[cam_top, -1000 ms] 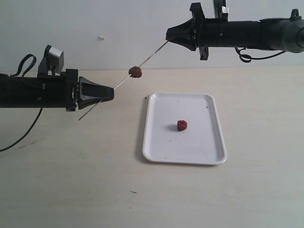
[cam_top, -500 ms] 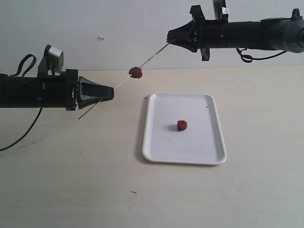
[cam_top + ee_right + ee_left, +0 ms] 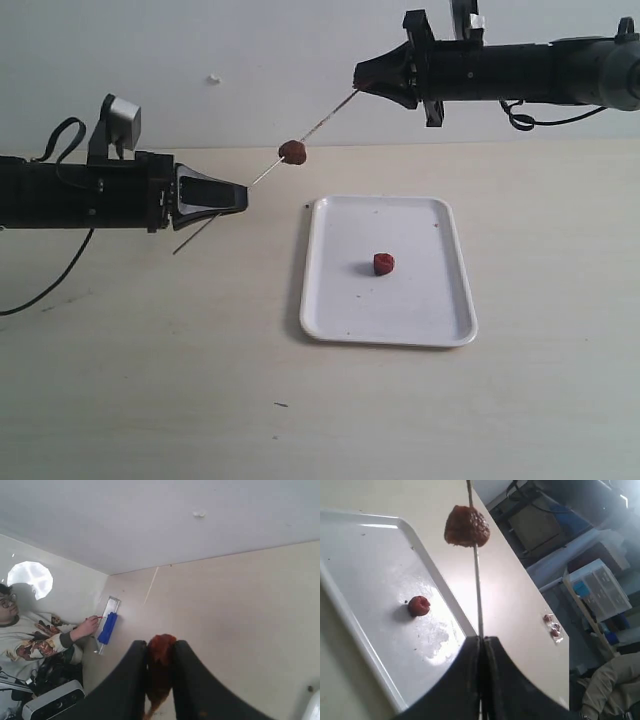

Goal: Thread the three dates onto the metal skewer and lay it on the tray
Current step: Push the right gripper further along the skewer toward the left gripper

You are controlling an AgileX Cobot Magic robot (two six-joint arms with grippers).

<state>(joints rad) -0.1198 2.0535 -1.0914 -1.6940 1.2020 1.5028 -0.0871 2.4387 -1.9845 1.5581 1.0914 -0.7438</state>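
Observation:
My left gripper (image 3: 244, 196) is shut on the metal skewer (image 3: 325, 115), which slants up and to the right above the table. One date (image 3: 293, 151) is threaded on it about midway, and it also hangs above the jaws in the left wrist view as date (image 3: 466, 526) on skewer (image 3: 477, 590). My right gripper (image 3: 358, 78) is at the skewer's upper tip, shut on a second date (image 3: 161, 652). A third date (image 3: 384, 263) lies loose in the middle of the white tray (image 3: 420, 305), below both arms.
The skewer's tail end (image 3: 182, 246) sticks out behind my left jaws, above the wooden table. A small wrapped packet (image 3: 551, 625) lies on the table beyond the tray (image 3: 370, 565). A white wall stands close behind.
My left arm has shifted slightly right, carrying the skewer and its threaded date toward my right gripper. The skewer tip now sits at the right jaws. The tray's date has not moved.

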